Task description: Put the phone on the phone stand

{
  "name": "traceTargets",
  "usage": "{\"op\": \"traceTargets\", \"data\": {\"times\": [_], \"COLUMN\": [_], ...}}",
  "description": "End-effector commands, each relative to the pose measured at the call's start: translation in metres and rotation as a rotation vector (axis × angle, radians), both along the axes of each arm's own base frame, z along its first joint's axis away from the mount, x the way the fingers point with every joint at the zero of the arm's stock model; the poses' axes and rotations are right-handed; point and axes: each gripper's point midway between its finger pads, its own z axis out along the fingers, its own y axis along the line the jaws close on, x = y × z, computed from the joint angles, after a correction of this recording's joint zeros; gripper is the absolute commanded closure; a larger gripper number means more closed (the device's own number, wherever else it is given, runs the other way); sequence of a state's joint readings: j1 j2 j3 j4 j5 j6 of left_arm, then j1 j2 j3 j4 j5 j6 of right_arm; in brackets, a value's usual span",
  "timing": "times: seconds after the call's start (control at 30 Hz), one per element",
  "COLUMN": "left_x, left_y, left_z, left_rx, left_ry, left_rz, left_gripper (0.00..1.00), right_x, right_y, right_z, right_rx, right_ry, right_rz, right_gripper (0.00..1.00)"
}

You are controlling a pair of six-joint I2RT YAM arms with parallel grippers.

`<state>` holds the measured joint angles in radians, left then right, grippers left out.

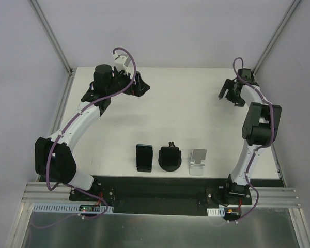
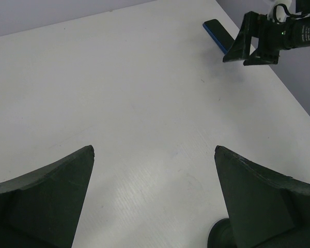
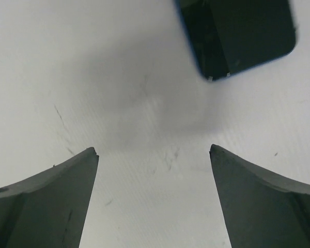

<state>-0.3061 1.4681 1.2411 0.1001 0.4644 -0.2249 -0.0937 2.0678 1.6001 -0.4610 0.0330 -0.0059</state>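
A dark phone (image 1: 143, 157) with a blue edge sits propped on a stand near the table's front, left of a black round stand (image 1: 170, 158) and a silver phone stand (image 1: 198, 161). My left gripper (image 1: 139, 86) is open and empty at the back left, far from them; its view (image 2: 154, 150) shows bare table between the fingers. My right gripper (image 1: 228, 96) is open and empty at the back right (image 3: 154, 150). Just beyond its fingers lies a dark, blue-edged, phone-like slab (image 3: 237, 36). The slab also shows in the left wrist view (image 2: 216, 32) beside the right gripper (image 2: 258, 40).
The white table (image 1: 186, 113) ends at grey walls and metal posts at the back and sides. A black strip and the arm bases run along the front edge. A dark round shape (image 2: 219, 235) sits by my left gripper's right finger.
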Motion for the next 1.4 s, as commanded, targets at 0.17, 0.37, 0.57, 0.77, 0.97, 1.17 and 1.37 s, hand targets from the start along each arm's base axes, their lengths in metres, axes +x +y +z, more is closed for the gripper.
{"op": "traceTargets", "data": {"times": [0.17, 0.37, 0.57, 0.77, 0.97, 1.17, 1.37], "left_x": [0.0, 0.003, 0.004, 0.004, 0.001, 0.001, 0.002], "left_y": [-0.004, -0.006, -0.008, -0.01, -0.01, -0.01, -0.011], "left_z": [0.028, 0.024, 0.023, 0.023, 0.026, 0.025, 0.025], "left_rx": [-0.046, -0.05, -0.053, -0.061, -0.065, -0.066, -0.069], "left_ry": [-0.076, -0.061, -0.058, -0.051, -0.06, -0.058, -0.055], "left_rz": [-0.028, -0.035, -0.044, -0.051, -0.054, -0.058, -0.062], "left_gripper": [0.01, 0.01, 0.01, 0.01, 0.01, 0.01, 0.01], "right_x": [0.099, 0.123, 0.139, 0.12, 0.092, 0.075, 0.065], "right_y": [-0.077, -0.098, -0.099, -0.091, -0.071, -0.063, -0.065], "right_z": [0.062, 0.019, -0.006, -0.015, -0.021, -0.03, -0.038], "right_rx": [0.077, 0.207, 0.236, 0.218, 0.109, 0.057, -0.081], "right_ry": [-0.353, -0.309, -0.282, -0.182, -0.029, 0.069, 0.156], "right_rz": [-0.207, -0.263, -0.252, -0.225, -0.118, -0.103, -0.085], "right_gripper": [0.01, 0.04, 0.03, 0.02, 0.02, 0.01, 0.03]}}
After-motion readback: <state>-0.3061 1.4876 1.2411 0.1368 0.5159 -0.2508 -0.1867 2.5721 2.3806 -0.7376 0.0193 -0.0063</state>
